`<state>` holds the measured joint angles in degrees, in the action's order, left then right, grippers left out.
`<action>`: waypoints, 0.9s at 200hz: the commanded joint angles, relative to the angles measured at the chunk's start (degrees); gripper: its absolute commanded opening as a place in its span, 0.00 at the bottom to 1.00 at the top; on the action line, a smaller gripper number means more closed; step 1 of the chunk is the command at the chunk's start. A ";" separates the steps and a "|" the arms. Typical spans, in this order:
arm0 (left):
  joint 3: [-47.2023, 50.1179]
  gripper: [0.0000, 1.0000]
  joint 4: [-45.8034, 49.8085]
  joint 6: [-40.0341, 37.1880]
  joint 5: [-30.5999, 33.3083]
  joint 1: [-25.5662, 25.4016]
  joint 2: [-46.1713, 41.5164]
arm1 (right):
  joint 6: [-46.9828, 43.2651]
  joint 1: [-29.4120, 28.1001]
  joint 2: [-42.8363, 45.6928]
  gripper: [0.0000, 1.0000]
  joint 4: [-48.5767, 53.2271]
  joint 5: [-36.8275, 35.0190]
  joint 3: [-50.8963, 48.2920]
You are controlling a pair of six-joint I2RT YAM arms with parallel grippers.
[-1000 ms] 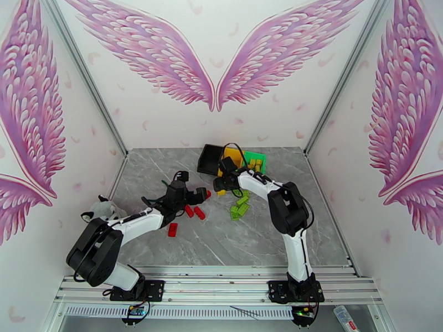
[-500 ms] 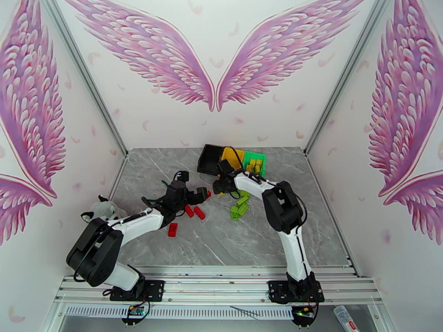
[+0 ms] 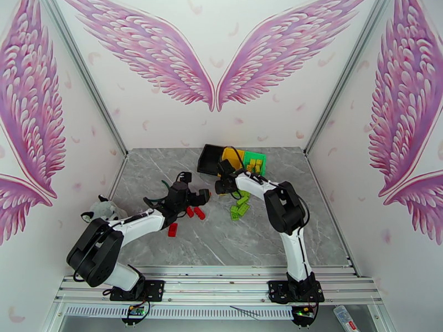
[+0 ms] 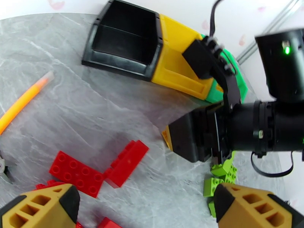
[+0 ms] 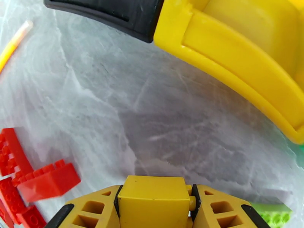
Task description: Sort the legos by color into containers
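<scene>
On the grey marbled counter (image 3: pixel 221 244), the left hand (image 4: pixel 146 209) is hovering wide over flat-lying red legos (image 4: pixel 79 173). The right hand (image 3: pixel 222 185) is pinching a yellow lego (image 5: pixel 154 198) just before the containers (image 4: pixel 173 65), whose row is running left-right under pink-winged walls (image 3: pixel 221 128).

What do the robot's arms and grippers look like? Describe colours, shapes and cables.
Both the left arm and the right arm have white tube-like links and black joints. Thin black cables loop near the wrists. The left gripper and the right gripper each have a black body and mustard-yellow fingers with hollow ribbed cut-outs and black tips. A green light glows on the right wrist.
</scene>
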<state>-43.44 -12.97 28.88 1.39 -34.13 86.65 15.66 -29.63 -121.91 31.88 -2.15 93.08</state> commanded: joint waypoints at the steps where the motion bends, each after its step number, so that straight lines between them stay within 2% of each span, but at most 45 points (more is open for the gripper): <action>1: -2.84 0.99 1.96 -3.92 1.80 -2.73 0.14 | 2.51 3.42 7.23 0.35 -1.88 -1.19 -2.20; 59: -8.97 0.99 6.61 -13.87 8.29 -13.14 3.31 | 7.90 13.78 14.25 0.35 -2.70 -1.46 -5.71; 87: -10.65 0.99 7.38 -16.23 9.41 -15.74 4.74 | 8.30 16.76 11.67 0.36 0.37 -2.01 -0.38; 130: -11.49 0.99 8.18 -17.54 10.29 -17.09 5.35 | 7.58 18.07 4.30 0.37 6.33 -3.59 11.10; 159: -12.80 0.99 9.17 -17.55 9.73 -17.59 6.74 | 6.10 18.12 -1.61 0.51 14.15 -3.82 22.24; 180: -14.23 0.99 10.54 -17.37 9.42 -18.14 7.97 | 6.47 18.07 -0.57 0.63 14.28 -3.50 21.40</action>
<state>-54.26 -5.21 12.16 10.55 -51.37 93.12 22.37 -11.99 -122.72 41.04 -4.78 113.25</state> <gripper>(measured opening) 0.988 0.591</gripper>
